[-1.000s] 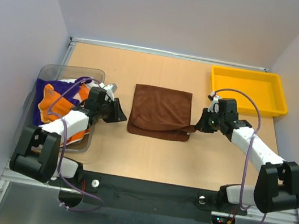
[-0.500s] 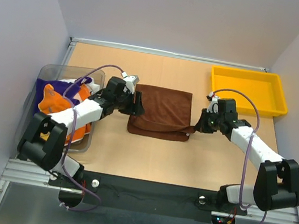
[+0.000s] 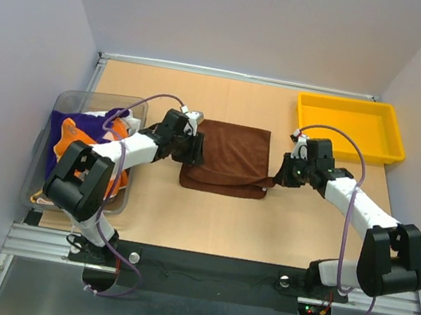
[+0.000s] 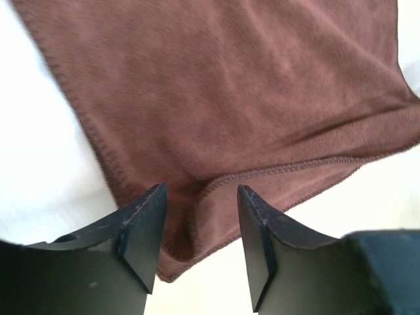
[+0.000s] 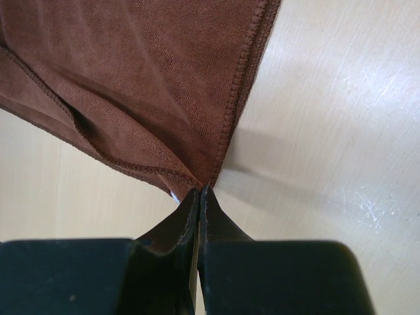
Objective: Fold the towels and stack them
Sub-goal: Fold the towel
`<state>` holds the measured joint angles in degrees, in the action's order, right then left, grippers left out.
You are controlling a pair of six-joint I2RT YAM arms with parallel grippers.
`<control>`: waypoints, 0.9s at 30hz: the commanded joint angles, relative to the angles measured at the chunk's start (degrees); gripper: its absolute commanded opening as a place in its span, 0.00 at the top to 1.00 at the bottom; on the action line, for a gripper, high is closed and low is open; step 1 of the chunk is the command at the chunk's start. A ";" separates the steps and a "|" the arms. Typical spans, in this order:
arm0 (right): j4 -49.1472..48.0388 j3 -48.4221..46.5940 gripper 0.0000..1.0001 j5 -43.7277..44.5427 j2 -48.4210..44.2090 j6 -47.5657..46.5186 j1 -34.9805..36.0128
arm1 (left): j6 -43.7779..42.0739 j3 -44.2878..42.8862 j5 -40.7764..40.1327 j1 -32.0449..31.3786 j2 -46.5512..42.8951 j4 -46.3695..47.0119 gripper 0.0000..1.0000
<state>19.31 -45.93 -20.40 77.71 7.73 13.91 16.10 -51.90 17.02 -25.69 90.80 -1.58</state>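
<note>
The brown towel (image 3: 226, 158) lay flat on the table (image 3: 209, 214), its right corner pinched in the right end effector (image 5: 199, 190), clamped tight. The left end effector (image 4: 200, 216) was open, straddling the towel's left corner without gripping it.

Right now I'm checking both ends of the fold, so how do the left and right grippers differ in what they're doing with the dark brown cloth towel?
The right gripper has its jaws shut on the dark brown cloth towel's near right corner; the left gripper has open jaws and holds nothing. The right one lifts its corner off the wooden table; the left one hangs over the towel's near left corner. Both work the towel's near edge.
</note>
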 commanded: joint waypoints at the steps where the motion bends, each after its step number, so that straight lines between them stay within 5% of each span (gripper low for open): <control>1: -0.59 -1.70 0.99 -0.60 0.51 -0.70 -0.11 | -0.98 -1.10 1.00 -0.94 0.69 -1.05 0.44; 9: -0.85 -2.14 0.99 -1.04 1.04 -0.78 -0.29 | -1.07 -0.74 0.83 -1.03 1.65 -1.31 0.55; 15: -1.12 -3.28 0.99 -0.52 1.21 -1.22 -0.20 | -2.12 -2.41 0.48 -0.94 1.66 -2.46 1.00; 21: -1.21 -10.48 1.00 3.61 3.66 -2.98 -0.20 | -5.72 -9.96 -4.53 -0.41 0.69 -5.27 1.00; 27: -1.99 -27.87 1.00 11.16 10.78 -8.85 -0.20 | -10.11 -25.69 -9.19 2.66 2.27 -4.92 1.00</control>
<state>20.84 -63.46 -15.16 86.04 3.97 13.91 10.26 -69.34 11.66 -25.23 93.25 -8.88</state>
